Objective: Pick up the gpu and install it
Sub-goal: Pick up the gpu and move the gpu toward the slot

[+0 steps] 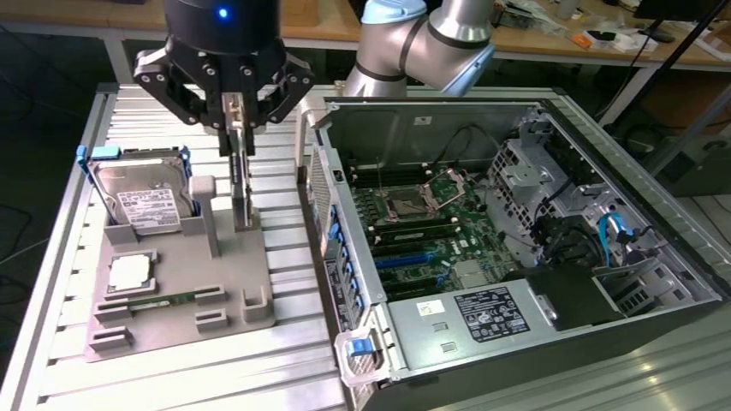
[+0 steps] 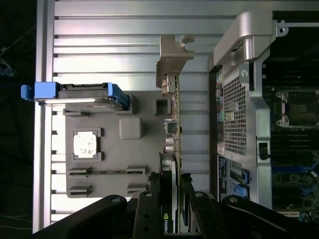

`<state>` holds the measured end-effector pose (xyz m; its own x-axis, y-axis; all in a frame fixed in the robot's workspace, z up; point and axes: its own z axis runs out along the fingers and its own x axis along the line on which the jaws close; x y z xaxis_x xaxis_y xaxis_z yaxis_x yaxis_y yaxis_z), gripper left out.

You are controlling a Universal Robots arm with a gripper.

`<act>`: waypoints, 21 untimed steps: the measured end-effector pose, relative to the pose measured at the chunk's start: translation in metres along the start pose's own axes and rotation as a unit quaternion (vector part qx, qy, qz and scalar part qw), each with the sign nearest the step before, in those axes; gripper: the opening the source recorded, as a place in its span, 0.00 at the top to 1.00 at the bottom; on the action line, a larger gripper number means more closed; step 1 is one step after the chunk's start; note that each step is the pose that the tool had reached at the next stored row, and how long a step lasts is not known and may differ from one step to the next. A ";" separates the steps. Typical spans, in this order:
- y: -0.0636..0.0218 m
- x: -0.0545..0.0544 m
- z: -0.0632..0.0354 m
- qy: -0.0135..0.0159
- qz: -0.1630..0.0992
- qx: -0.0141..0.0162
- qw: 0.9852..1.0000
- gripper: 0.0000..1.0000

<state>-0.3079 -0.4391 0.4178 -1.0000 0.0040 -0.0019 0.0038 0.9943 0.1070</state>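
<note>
The gpu (image 1: 241, 184) is a thin card with a silvery end bracket, hanging on edge from my gripper (image 1: 236, 130), which is shut on its upper end. Its lower end sits just over the upright stand of the grey holder tray (image 1: 171, 330); whether it still touches the stand I cannot tell. In the wrist view the gpu (image 2: 172, 124) runs edge-on away from my gripper (image 2: 173, 178), one black finger (image 2: 149, 199) pressed on each side. The open computer case (image 1: 342, 154) lies to the exterior view's right, its motherboard (image 1: 417, 231) exposed.
On the holder tray (image 2: 144, 149) stand a silver hard drive in a blue frame (image 1: 143, 201) (image 2: 79, 94), a square processor chip (image 1: 132, 272) (image 2: 85, 145) and a narrow memory stick (image 1: 160, 300) (image 2: 107, 172). The case's perforated wall (image 2: 234, 114) rises close beside the card. A slatted metal table (image 1: 205, 377) carries everything.
</note>
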 end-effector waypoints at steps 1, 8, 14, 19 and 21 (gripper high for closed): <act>0.0002 0.000 -0.0022 0.000 0.000 0.000 1.000 0.73; 0.0018 0.000 -0.0172 0.000 0.000 0.000 1.000 0.73; 0.0020 -0.009 -0.0220 0.007 0.001 0.000 1.000 0.73; 0.0011 -0.028 -0.0220 0.022 0.002 0.000 1.000 0.73; 0.0009 -0.036 -0.0221 0.029 0.003 0.000 1.000 0.73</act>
<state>-0.2723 -0.4407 0.4400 -0.9983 0.0040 0.0573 0.0101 0.9943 0.1066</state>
